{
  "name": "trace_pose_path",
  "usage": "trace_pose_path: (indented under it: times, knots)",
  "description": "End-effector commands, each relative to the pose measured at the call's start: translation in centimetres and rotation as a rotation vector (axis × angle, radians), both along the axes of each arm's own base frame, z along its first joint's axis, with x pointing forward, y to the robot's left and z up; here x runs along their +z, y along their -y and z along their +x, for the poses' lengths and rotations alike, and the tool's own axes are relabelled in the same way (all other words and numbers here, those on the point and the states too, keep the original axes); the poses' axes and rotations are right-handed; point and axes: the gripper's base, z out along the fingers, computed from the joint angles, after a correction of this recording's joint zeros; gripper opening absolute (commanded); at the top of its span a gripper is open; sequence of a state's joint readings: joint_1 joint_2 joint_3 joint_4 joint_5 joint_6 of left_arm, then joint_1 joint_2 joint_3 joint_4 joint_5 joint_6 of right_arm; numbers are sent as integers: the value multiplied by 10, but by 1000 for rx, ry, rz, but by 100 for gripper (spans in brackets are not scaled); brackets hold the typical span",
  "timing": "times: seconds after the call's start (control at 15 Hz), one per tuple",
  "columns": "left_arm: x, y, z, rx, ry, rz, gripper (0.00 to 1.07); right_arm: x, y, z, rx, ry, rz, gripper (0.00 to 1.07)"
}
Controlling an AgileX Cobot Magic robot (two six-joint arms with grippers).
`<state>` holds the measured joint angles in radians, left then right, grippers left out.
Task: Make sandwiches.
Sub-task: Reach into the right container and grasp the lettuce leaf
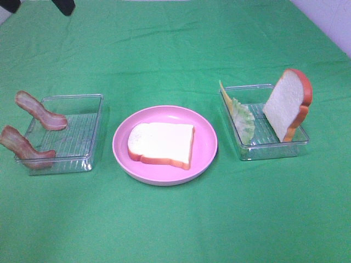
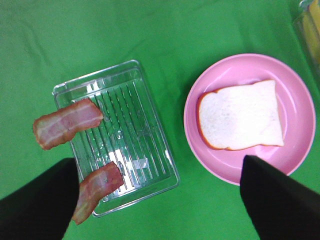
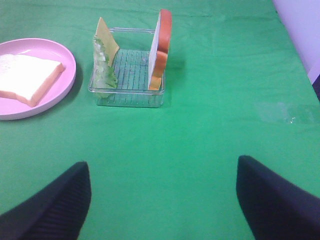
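One white bread slice (image 1: 162, 142) with an orange-brown crust lies flat on the pink plate (image 1: 205, 145). A second slice (image 1: 288, 104) leans upright in the right clear tray (image 1: 269, 142), beside the pale-green lettuce (image 1: 244, 120) and the yellow cheese (image 1: 225, 93). Two bacon strips (image 1: 41, 111) (image 1: 24, 147) hang over the left tray's (image 1: 82, 137) outer wall. My left gripper (image 2: 160, 200) hovers open above the gap between that tray (image 2: 135, 130) and the plate (image 2: 300, 90), holding nothing. My right gripper (image 3: 162, 205) is open over bare cloth, short of the right tray (image 3: 132, 80).
A green cloth (image 1: 175, 44) covers the whole table. A dark piece of arm (image 1: 64, 5) shows at the far left edge. The white wall (image 3: 300, 30) borders the cloth on the right.
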<state>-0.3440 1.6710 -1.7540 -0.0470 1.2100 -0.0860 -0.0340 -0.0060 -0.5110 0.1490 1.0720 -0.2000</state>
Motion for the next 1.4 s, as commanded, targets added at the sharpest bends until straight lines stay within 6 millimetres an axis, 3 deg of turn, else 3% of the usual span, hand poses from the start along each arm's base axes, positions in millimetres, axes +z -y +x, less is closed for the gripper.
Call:
trace_pose_path:
  times: [0.07,0.2,0.53,0.8,1.0,1.07,1.27,1.4]
  knots:
    - [21,-14,-46,-4,-17,1,82,-1,0,-1,-4,16,-6,76]
    - [20,-34,-102,-4,-16,0,82,-1,0,-1,-4,16,-6,76]
    - [-7,-76,-202,2,65,26,82,-1,0,-1,-4,16,-6,76]
    - [-30,-96,-256,6,197,-22,82,-1,0,-1,-4,16,-6,76]
    - [-61,-109,-294,-15,267,-30,82,-1,0,-1,-2,16,-3,76]
    - [-83,-119,-319,-25,288,-29,82,-1,0,-1,-1,15,-2,76]
    - [-107,-129,-348,-20,421,-75,82,11,0,3,-9,79,3,76]
    - [-109,-132,-357,-18,475,-92,82,24,1,12,-23,209,21,76]
